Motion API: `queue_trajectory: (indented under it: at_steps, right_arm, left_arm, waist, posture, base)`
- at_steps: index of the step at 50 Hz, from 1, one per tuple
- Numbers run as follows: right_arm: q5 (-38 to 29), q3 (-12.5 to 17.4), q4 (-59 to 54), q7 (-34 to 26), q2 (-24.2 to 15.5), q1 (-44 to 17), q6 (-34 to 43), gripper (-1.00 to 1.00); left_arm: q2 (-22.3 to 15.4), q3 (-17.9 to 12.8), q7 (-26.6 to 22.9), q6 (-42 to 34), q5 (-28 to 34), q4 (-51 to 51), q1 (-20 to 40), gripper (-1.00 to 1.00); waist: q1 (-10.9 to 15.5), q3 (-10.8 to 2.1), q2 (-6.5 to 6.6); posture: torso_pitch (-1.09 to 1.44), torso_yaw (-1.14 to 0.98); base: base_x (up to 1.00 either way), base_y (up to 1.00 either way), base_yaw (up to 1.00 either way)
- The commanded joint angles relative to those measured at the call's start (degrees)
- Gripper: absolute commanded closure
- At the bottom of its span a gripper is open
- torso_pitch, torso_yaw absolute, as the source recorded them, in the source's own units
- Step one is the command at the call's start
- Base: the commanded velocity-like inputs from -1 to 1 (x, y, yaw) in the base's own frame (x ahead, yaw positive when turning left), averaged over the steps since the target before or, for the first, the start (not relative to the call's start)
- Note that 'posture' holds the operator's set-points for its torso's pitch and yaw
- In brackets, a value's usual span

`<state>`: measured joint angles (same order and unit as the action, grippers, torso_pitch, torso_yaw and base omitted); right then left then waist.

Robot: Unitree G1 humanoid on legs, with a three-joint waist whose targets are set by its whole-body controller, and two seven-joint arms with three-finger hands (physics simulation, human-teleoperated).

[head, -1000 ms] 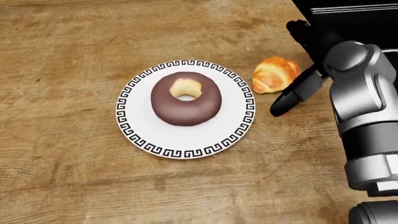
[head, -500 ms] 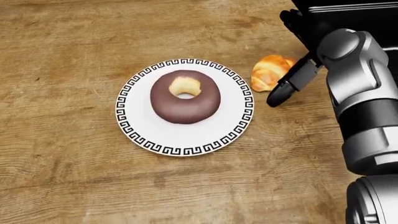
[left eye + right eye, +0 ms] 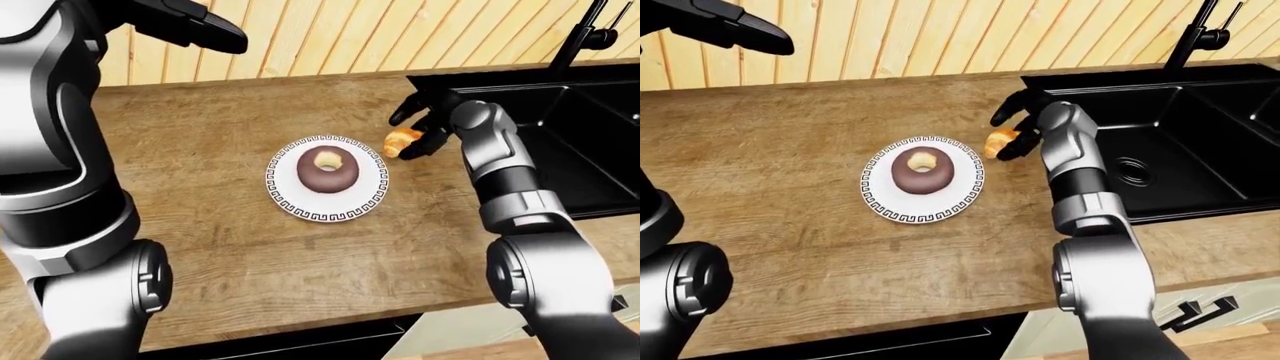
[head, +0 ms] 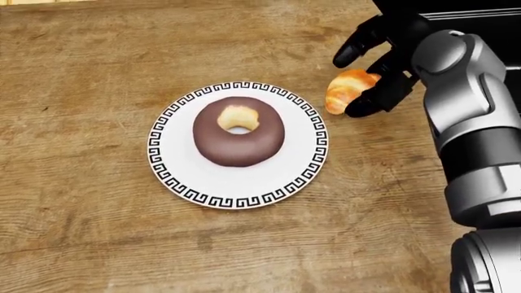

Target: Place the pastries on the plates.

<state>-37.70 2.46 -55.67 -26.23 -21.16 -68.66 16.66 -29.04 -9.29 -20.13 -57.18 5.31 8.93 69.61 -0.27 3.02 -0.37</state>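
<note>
A chocolate-glazed donut (image 4: 244, 143) lies in the middle of a white plate with a black key-pattern rim (image 4: 175, 177) on the wooden counter. A golden croissant (image 4: 342, 90) is just right of the plate, at its upper right. My right hand (image 4: 352, 84) has its black fingers curled but still open round the croissant, one finger above it and the others below and to its right. My left hand (image 3: 195, 26) is raised at the top left of the left-eye view, well off the counter, with fingers stretched out and empty.
A black sink (image 3: 1180, 127) with a black faucet (image 3: 1200, 34) is set into the counter right of the croissant. A wooden slat wall (image 3: 940, 37) runs along the top. The counter's near edge (image 3: 890, 319) lies at the bottom.
My right hand has turned and its fingers have curled, still open, round the croissant, which now stands narrower and more upright. The plate and donut have not moved; the view shifted slightly.
</note>
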Motion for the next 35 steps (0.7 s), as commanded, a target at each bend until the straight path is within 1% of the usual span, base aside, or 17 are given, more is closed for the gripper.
queue_trajectory:
  at_steps: [1,3,13,14,16,18,19,20,35]
  right_arm:
    - [0.3,0.0,1.0,-1.4,-0.1,-1.4,0.0,0.22]
    - [0.1,0.0,1.0,-1.5,-0.1,-1.4,0.0,0.26]
    - [0.0,0.1,1.1,-1.5,0.0,-1.4,-0.1,0.26]
    - [0.7,1.1,1.1,-1.5,-0.5,-3.8,1.2,0.91]
    - [0.9,1.0,0.9,-1.4,-0.5,-4.1,1.2,0.91]
    - [1.0,0.9,0.8,-1.3,-0.6,-4.1,1.2,0.91]
    - [1.3,1.2,1.4,-1.2,-0.8,-4.7,1.7,1.0]
    - [2.1,1.8,1.7,-0.9,-0.7,-4.8,2.3,1.0]
    - [2.9,1.1,1.9,-0.8,-0.9,-4.7,2.6,1.0]
  left_arm:
    - [-0.7,-0.5,0.3,1.4,0.2,1.0,1.9,-1.0]
    - [-0.8,-0.6,0.3,1.3,0.2,1.0,2.0,-1.0]
    - [-0.8,-0.6,0.4,1.3,0.0,1.0,2.0,-1.0]
    - [-1.1,-0.5,0.4,1.3,0.1,-0.1,3.3,-1.0]
    - [-1.1,-0.4,0.4,1.4,0.1,-0.3,3.4,-1.0]
    - [-1.1,-0.4,0.4,1.4,0.1,-0.4,3.4,-1.0]
    - [-1.3,-0.4,0.4,1.3,0.2,-0.4,3.6,-1.0]
    - [-1.3,-0.4,0.4,1.4,0.2,-0.5,3.7,-1.0]
    - [-1.2,-0.4,0.4,1.4,0.3,-0.5,3.7,-1.0]
  waist:
    - [0.0,-1.52,0.12]
    - [0.0,-1.53,0.11]
    - [0.0,-1.53,0.04]
    - [0.0,-1.52,0.04]
    - [0.0,-1.61,0.03]
    - [0.0,-1.42,0.09]
    - [0.0,-1.35,0.14]
    - [0.0,-1.33,0.15]
    - [0.0,-1.08,0.33]
  posture:
    - [0.01,0.0]
    - [0.01,0.0]
    - [0.01,0.0]
    - [0.01,0.0]
    - [0.01,0.0]
    - [0.01,0.0]
    - [0.01,0.0]
    - [0.01,0.0]
    - [0.01,0.0]
  base:
    - [0.0,0.0,0.0]
    - [0.0,0.0,0.0]
    - [0.0,0.0,0.0]
    - [0.0,0.0,0.0]
    - [0.0,0.0,0.0]
    - [0.0,0.0,0.0]
    - [0.0,0.0,0.0]
    - [0.0,0.0,0.0]
    - [0.0,0.0,0.0]
